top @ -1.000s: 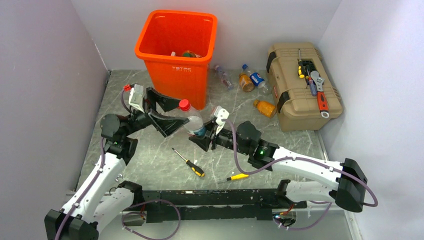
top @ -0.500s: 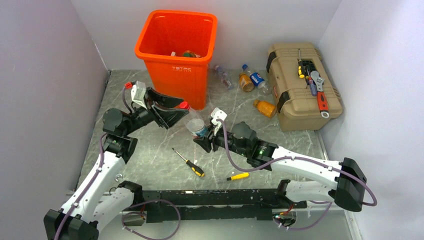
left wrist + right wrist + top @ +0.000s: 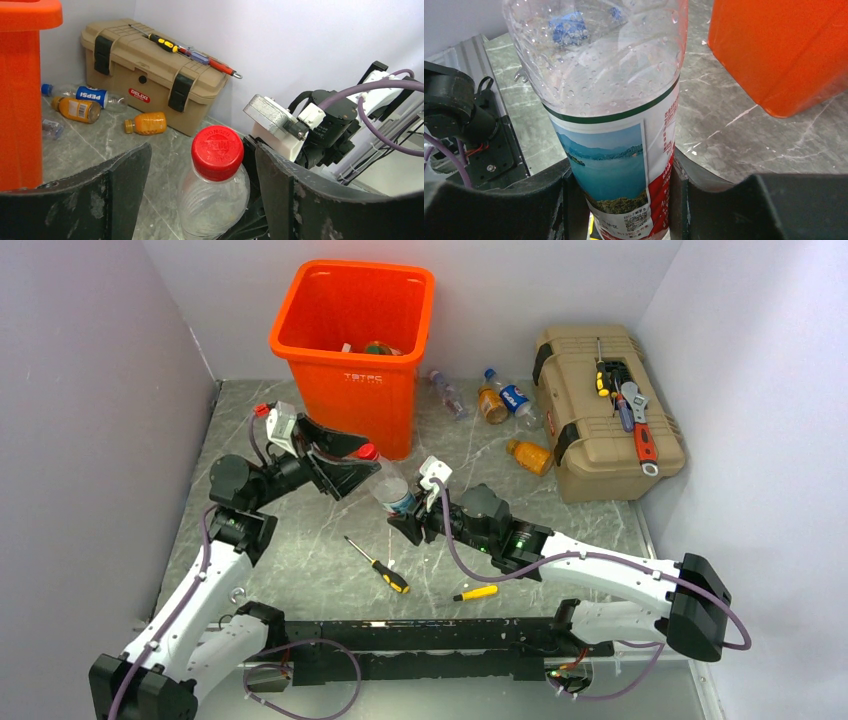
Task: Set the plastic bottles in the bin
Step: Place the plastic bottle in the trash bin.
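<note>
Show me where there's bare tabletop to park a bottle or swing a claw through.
Free: the strip between the toolbox front and the right arm; the patch between the left arm and the black-and-yellow screwdriver. Crowded: between bin and toolbox, four loose bottles; mid-table, left claw and right claw at the clear bottle.

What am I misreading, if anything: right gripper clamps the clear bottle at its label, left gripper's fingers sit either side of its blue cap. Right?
One thing is wrong: the cap is red, not blue, as the left wrist view shows. The rest stands: the right gripper clamps the clear bottle at its label, and the left gripper has its fingers either side of the cap.
</note>
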`<act>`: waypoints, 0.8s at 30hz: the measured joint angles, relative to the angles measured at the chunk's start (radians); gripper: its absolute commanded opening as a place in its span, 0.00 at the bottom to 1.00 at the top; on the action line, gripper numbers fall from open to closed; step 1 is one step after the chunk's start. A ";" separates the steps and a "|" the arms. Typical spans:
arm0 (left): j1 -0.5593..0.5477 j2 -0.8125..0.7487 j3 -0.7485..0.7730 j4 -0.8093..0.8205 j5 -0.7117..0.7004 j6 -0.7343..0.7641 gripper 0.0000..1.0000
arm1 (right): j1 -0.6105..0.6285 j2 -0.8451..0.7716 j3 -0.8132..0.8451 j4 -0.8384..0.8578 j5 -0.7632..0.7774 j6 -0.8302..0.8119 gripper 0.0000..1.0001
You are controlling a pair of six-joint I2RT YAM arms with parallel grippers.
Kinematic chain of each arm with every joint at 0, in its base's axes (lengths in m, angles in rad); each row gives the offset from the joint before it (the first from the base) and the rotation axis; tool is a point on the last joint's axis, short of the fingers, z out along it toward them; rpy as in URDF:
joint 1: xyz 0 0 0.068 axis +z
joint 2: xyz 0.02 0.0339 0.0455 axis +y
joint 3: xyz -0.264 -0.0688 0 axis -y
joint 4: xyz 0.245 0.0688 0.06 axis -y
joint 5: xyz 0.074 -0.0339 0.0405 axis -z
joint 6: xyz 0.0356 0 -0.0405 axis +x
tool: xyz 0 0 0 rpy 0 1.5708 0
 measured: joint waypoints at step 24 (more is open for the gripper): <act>-0.006 0.028 -0.021 0.019 -0.035 -0.065 0.48 | 0.007 0.024 0.001 -0.025 0.035 0.006 0.31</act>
